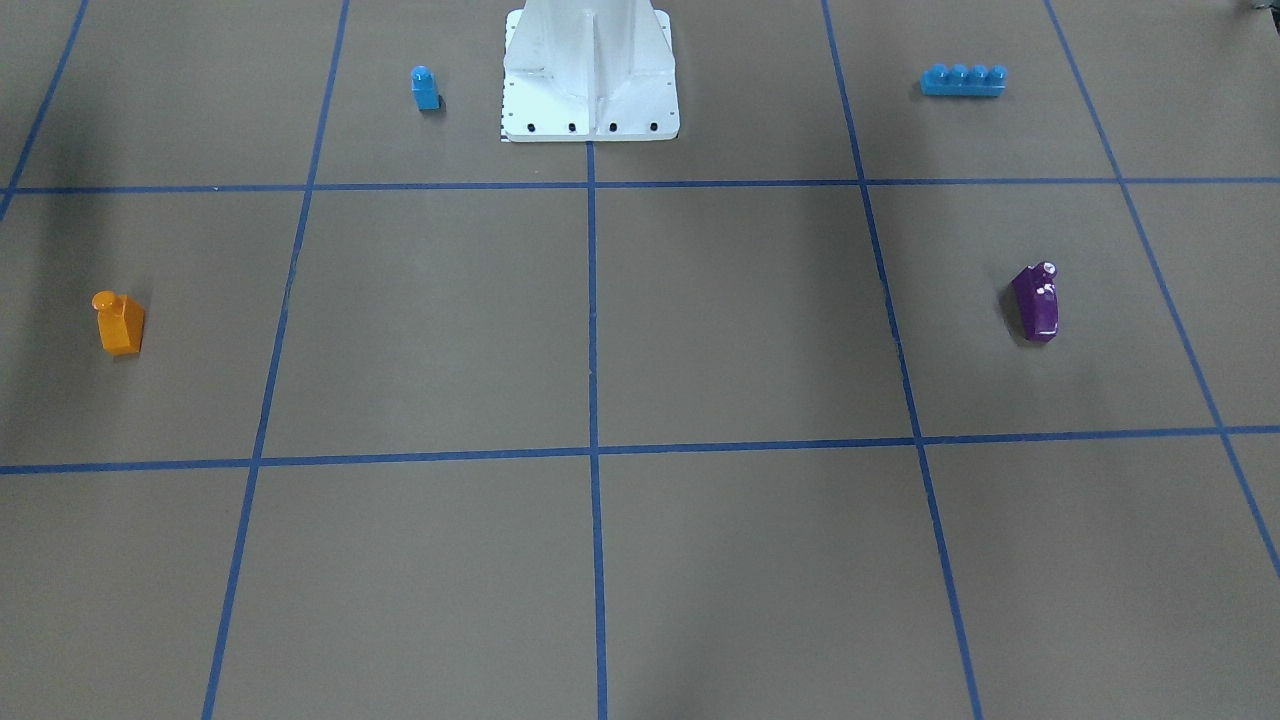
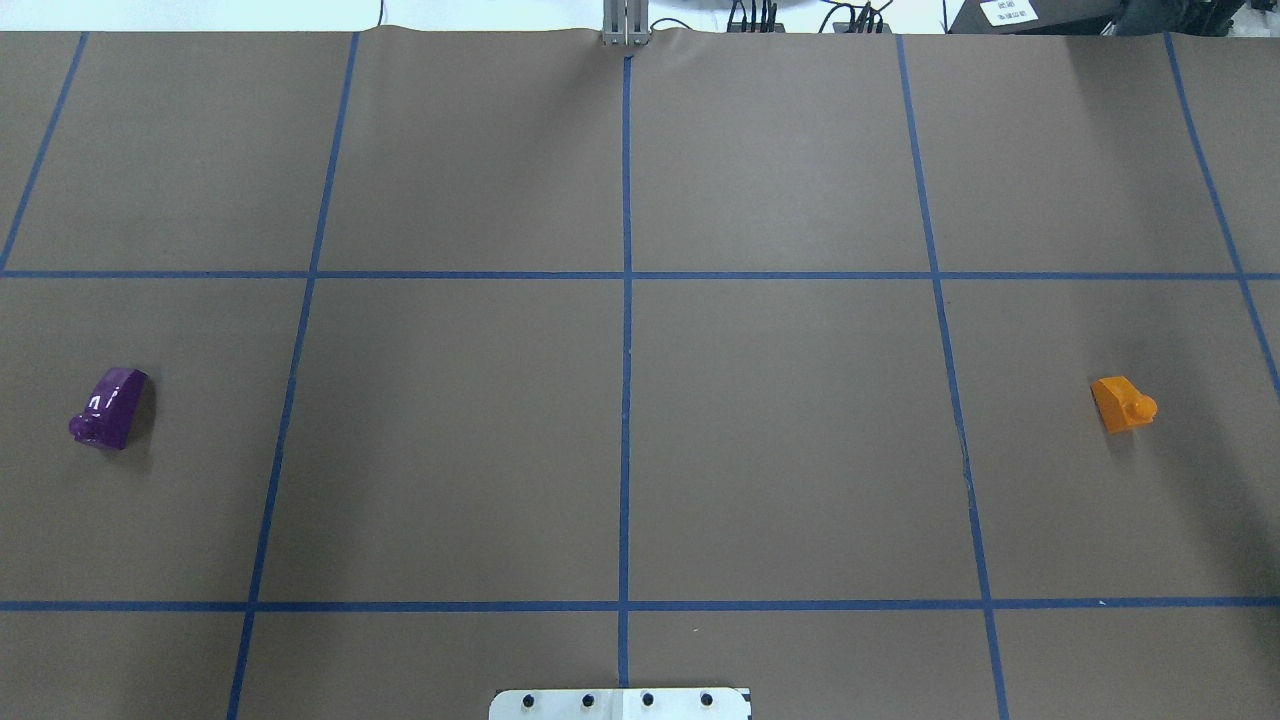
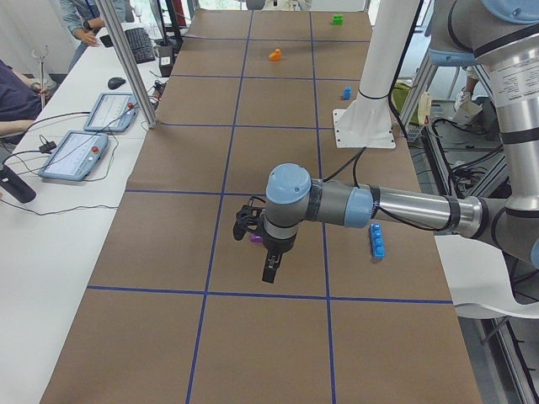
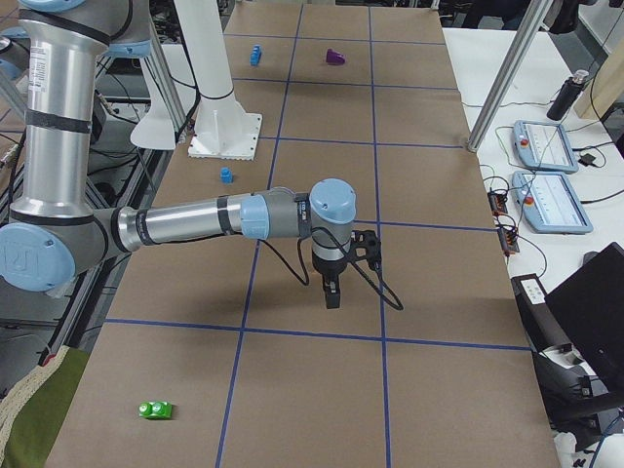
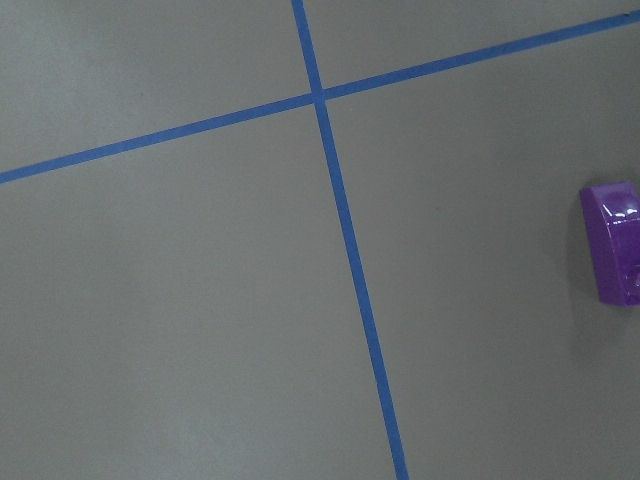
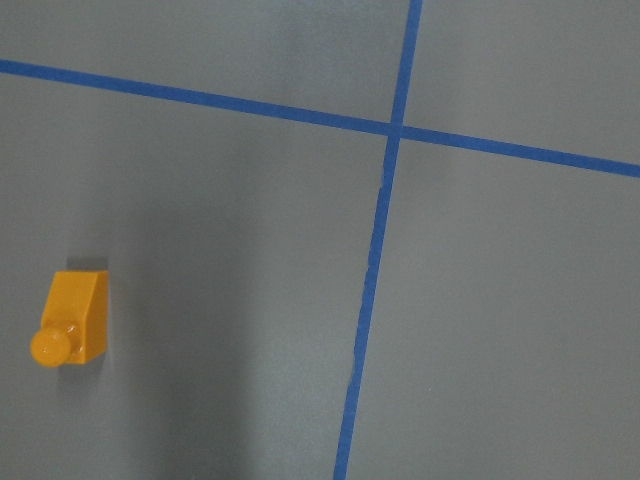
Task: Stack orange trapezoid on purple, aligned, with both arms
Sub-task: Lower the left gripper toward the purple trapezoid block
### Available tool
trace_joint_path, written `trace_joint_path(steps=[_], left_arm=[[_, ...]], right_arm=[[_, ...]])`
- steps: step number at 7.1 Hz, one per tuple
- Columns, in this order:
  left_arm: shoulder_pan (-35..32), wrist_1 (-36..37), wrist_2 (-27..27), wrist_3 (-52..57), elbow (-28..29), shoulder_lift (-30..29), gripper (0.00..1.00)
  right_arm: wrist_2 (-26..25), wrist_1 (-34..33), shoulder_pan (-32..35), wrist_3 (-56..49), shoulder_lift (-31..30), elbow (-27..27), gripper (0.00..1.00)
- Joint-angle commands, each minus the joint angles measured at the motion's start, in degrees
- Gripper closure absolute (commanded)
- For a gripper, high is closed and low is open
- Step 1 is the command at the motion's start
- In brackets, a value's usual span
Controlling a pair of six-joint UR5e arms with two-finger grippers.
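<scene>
The orange trapezoid (image 1: 120,322) stands on the brown table, stud up, far on the robot's right side (image 2: 1123,403). It also shows in the right wrist view (image 6: 72,318) at the lower left. The purple block (image 1: 1036,302) lies far on the robot's left side (image 2: 108,408), and at the right edge of the left wrist view (image 5: 615,243). The left gripper (image 3: 268,274) hangs above the table beside the purple block (image 3: 255,239). The right gripper (image 4: 331,295) hangs above the table. Both grippers show only in the side views, so I cannot tell whether they are open or shut.
A small blue one-stud block (image 1: 425,88) and a long blue four-stud brick (image 1: 963,80) sit on either side of the white base pedestal (image 1: 590,75). A green block (image 4: 156,410) lies at the table's right end. Blue tape lines grid the table.
</scene>
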Motion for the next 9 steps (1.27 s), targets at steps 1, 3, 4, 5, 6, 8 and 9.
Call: trace_joint_path(steps=[1, 3, 4, 5, 6, 8, 9], left_arm=[[0.07, -10.33, -0.07, -0.28, 2.09, -4.91, 0.00], [0.25, -12.23, -0.42, -0.10, 3.59, -6.36, 0.00], [0.59, -15.20, -1.99, -0.71, 4.73, -6.36, 0.00], [3.90, -16.19, -8.62, -8.46, 7.70, -6.19, 0.00], [5.50, -18.72, -9.38, -14.72, 9.03, -5.84, 0.00], [12.06, -27.41, -7.39, -31.21, 9.05, -3.64, 0.00], [19.25, -31.54, -0.23, -39.31, 9.05, -3.64, 0.00]], right_arm=[[1.87, 12.28, -0.44, 3.31, 0.11, 0.16, 0.00], [3.11, 15.75, -6.64, 11.39, 4.83, -0.01, 0.00], [3.38, 16.11, -8.77, 14.99, 6.08, 0.16, 0.00], [3.82, 18.11, -10.36, 18.25, 6.09, -0.01, 0.00], [3.48, 18.57, -13.24, 19.50, 5.75, -0.19, 0.00], [2.86, 18.57, -14.15, 20.21, 5.74, -0.37, 0.00], [2.94, 18.57, -14.15, 20.13, 5.74, -0.37, 0.00]])
